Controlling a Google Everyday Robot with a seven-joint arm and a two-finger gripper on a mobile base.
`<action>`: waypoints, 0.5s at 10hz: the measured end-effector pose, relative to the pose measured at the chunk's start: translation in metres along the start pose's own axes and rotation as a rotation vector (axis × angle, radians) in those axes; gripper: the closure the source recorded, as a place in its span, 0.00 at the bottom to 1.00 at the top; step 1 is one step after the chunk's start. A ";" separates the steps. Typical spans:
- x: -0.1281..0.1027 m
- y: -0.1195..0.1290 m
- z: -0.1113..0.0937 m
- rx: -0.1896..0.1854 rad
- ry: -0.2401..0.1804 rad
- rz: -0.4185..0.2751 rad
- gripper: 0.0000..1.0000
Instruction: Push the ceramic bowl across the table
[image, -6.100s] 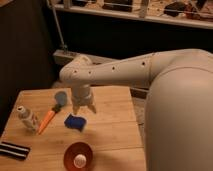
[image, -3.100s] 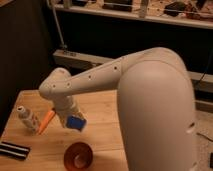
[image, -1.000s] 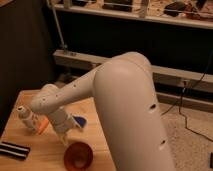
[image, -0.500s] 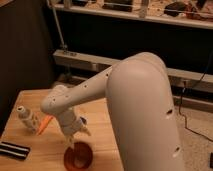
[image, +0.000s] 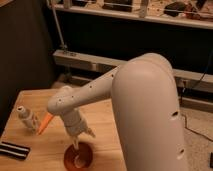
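Observation:
The ceramic bowl (image: 80, 157) is a glossy orange-red round bowl at the near edge of the light wooden table (image: 30, 105). My gripper (image: 80, 141) hangs at the end of the white arm, right over the bowl's far rim, with one finger reaching down into or against the bowl. The arm's wrist covers the table behind the bowl.
An orange-handled brush (image: 45, 123) lies left of the gripper, next to a small white bottle (image: 28, 118). A black-and-white striped object (image: 12, 150) sits at the near left edge. A metal shelf rail (image: 100, 62) runs behind the table.
The arm has swung to the left and down toward the near edge, bringing the gripper onto the bowl's rim. The blue sponge is now hidden behind the arm.

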 end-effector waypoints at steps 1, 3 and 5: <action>-0.003 -0.002 0.003 0.006 0.002 -0.001 0.35; -0.009 -0.005 0.007 0.020 0.006 -0.007 0.35; -0.012 -0.009 0.013 0.031 0.014 -0.005 0.35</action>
